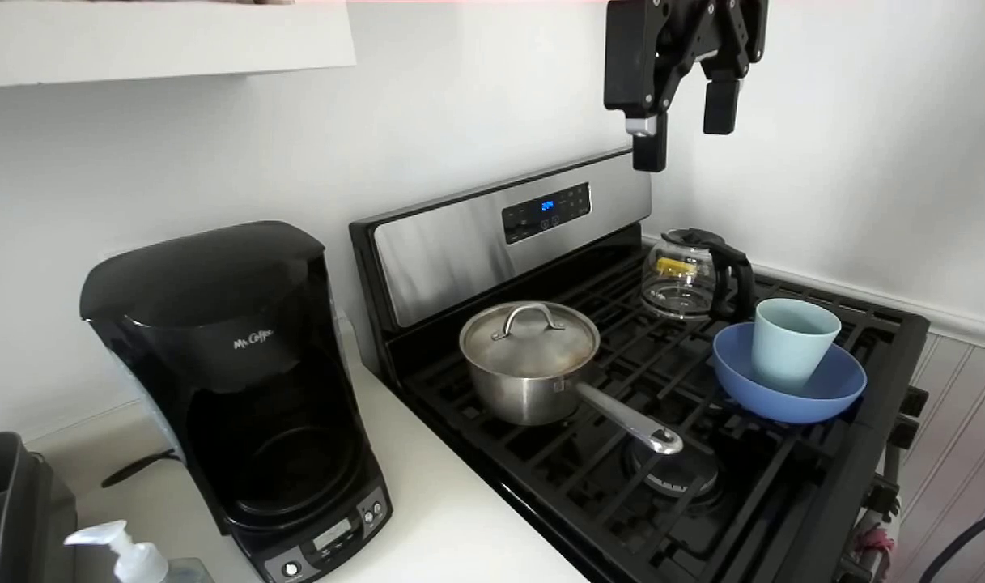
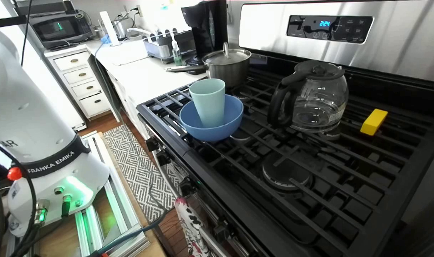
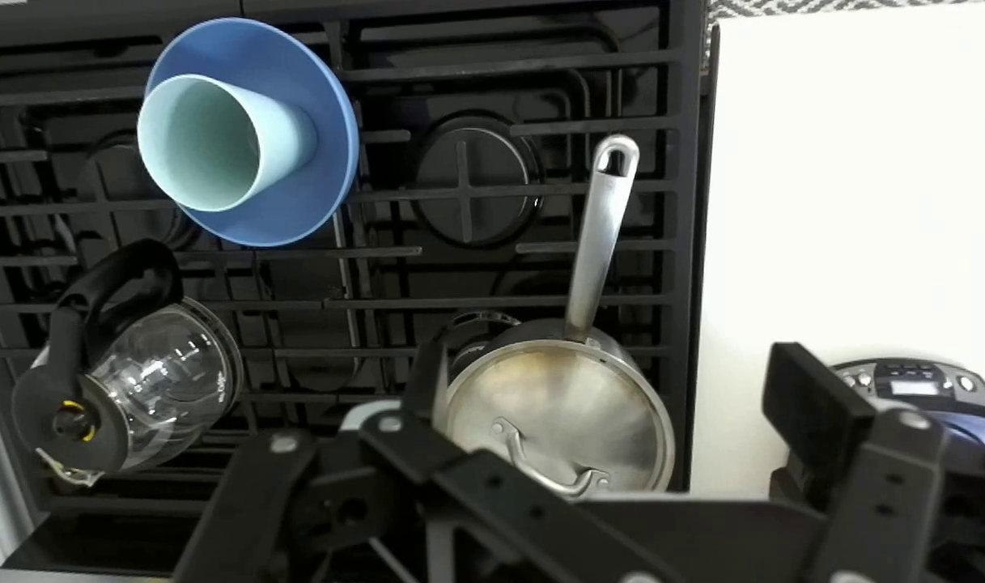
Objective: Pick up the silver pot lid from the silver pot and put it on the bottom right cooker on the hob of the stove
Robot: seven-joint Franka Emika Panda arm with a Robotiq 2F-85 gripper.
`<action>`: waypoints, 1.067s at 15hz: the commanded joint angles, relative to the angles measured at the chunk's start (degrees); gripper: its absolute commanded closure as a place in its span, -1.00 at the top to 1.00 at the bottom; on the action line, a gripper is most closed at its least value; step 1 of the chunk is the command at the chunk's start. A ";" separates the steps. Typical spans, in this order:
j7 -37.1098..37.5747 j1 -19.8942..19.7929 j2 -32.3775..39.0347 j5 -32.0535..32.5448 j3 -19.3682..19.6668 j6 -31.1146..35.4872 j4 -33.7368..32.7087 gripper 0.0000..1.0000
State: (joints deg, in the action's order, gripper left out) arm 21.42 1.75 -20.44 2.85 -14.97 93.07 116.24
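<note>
While the end effector (image 1: 685, 136) hangs, fingers (image 1: 720, 108) apart, the silver pot lid (image 1: 531, 350) lies well below, on the silver pot (image 1: 518, 401).

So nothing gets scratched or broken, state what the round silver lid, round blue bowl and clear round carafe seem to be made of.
Round silver lid: metal, probably stainless steel; satin, streaky sheen, with a riveted loop handle.
Round blue bowl: probably plastic; smooth, evenly coloured, low shine, but glazed ceramic is possible.
Clear round carafe: likely glass; see-through with sharp highlights, though clear plastic can't be excluded.

Lid (image 1: 532, 354) on pot (image 1: 518, 402); 1 cup (image 1: 791, 350) in bowl (image 1: 791, 406).
</note>
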 commanded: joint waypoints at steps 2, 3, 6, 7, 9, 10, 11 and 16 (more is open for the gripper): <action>-3.31 -1.23 9.38 -1.42 6.53 0.00 -6.98 1.00; -6.15 -1.18 11.68 -2.07 7.98 0.06 -8.27 1.00; -8.59 -1.55 19.66 -0.76 10.57 -3.40 -12.72 1.00; -9.31 -1.40 21.84 -0.79 11.10 -4.17 -13.55 1.00; -10.91 -0.89 25.69 -1.27 11.64 -6.28 -14.84 1.00; -10.37 -0.52 27.22 -0.88 11.55 -7.06 -15.27 1.00; -10.25 -0.22 28.51 -1.19 11.47 -7.81 -15.60 1.00; -6.95 1.21 30.04 -0.65 11.85 -4.81 -13.34 1.00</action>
State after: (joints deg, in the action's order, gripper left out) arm 14.61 2.35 9.61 2.29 -3.81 88.40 103.02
